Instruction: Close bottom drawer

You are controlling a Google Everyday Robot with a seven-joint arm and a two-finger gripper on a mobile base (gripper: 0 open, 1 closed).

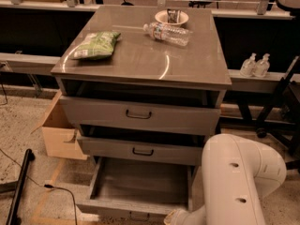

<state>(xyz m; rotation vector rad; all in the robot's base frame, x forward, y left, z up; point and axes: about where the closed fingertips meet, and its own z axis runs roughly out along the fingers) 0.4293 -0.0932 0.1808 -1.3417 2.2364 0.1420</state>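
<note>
The bottom drawer of the grey-brown cabinet is pulled far out, showing its long, shallow, empty grey tray. Its narrow front panel lies near the lower edge of the view. My gripper is at the bottom edge, right by the right end of that front panel and mostly cut off. The bulky white arm link rises to the right of it and hides the cabinet's lower right corner.
The middle drawer and the tall top drawer stand slightly out. On the cabinet top lie a green bag, a water bottle and a bowl. A cardboard box and a black pole are at left.
</note>
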